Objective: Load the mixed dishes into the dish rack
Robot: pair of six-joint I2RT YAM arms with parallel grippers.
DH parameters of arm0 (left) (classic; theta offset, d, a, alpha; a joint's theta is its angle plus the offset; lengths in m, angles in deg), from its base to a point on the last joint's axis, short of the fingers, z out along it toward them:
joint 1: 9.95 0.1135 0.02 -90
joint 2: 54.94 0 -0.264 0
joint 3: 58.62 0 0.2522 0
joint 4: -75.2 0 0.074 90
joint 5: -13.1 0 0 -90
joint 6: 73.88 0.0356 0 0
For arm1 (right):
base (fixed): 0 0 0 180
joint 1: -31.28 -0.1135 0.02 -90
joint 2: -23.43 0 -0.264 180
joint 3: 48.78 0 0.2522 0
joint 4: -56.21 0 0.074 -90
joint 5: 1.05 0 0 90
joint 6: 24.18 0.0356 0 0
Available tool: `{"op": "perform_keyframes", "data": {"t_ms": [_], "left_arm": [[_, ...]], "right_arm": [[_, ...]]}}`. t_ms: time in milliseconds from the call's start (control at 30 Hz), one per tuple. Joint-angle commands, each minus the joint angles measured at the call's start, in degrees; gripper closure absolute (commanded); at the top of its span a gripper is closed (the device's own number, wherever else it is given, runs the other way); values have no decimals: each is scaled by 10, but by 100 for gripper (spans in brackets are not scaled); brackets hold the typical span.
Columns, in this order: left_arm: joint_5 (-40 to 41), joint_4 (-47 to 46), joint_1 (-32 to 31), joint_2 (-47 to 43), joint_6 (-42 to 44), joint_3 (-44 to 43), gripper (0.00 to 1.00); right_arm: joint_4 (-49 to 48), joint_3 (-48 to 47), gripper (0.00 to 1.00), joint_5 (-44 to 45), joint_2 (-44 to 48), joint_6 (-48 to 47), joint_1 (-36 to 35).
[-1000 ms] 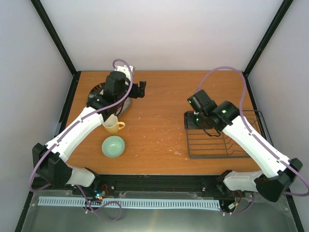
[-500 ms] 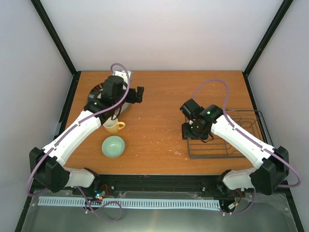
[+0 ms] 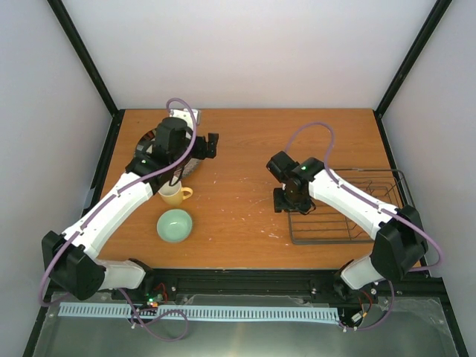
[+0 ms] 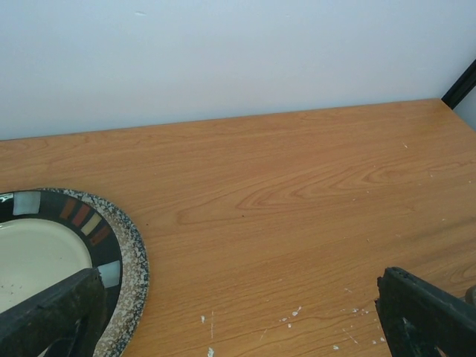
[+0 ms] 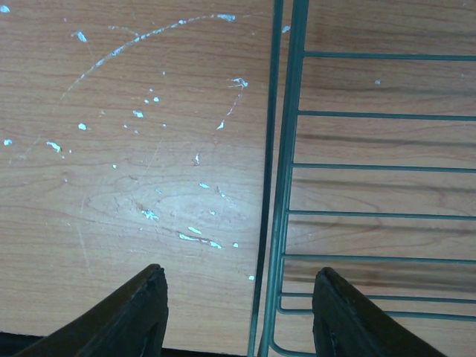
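Wrist views give detail: spread left fingers (image 4: 52, 312) near a glossy cream plate (image 4: 37, 260) on the scuffed wooden counter (image 4: 297, 193). Spread right fingers (image 5: 126, 316) straddle the thin-wire dish rack (image 5: 285, 186) edge. Only overhead shows the yellow mug (image 3: 175, 195) and mint bowl (image 3: 175, 224).

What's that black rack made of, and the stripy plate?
The black wire dish rack looks like thin coated metal rods, faintly shiny. The cream round plate with a dark striped rim looks like glazed ceramic: smooth centre, speckled edge.
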Motion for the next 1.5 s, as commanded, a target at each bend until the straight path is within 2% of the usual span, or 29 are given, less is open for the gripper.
{"op": "perform_keyframes", "data": {"t_ms": [0,100,333,567,767,1000,1167,1467], "left_arm": [[3,-3,5,-14,5,-1,0],[2,-3,6,-16,4,2,0],[7,-4,6,-23,9,6,0],[0,-11,7,-17,1,11,0],[-3,-13,7,-17,0,12,0],[10,-15,8,-26,5,23,0],[11,-17,9,-24,3,28,0],[18,-21,11,-23,9,27,0]], "right_arm": [[-9,-18,50,7,-12,2,-1],[-14,-18,56,11,-21,2,0],[-13,-16,52,28,-25,1,0],[-57,-20,50,-29,-8,-14,-1],[-49,-41,45,-20,-48,-24,0],[-88,-52,44,-28,-100,-55,0],[-106,-91,45,-49,-128,-74,-1],[-80,-231,44,-59,-204,-104,-9]]}}
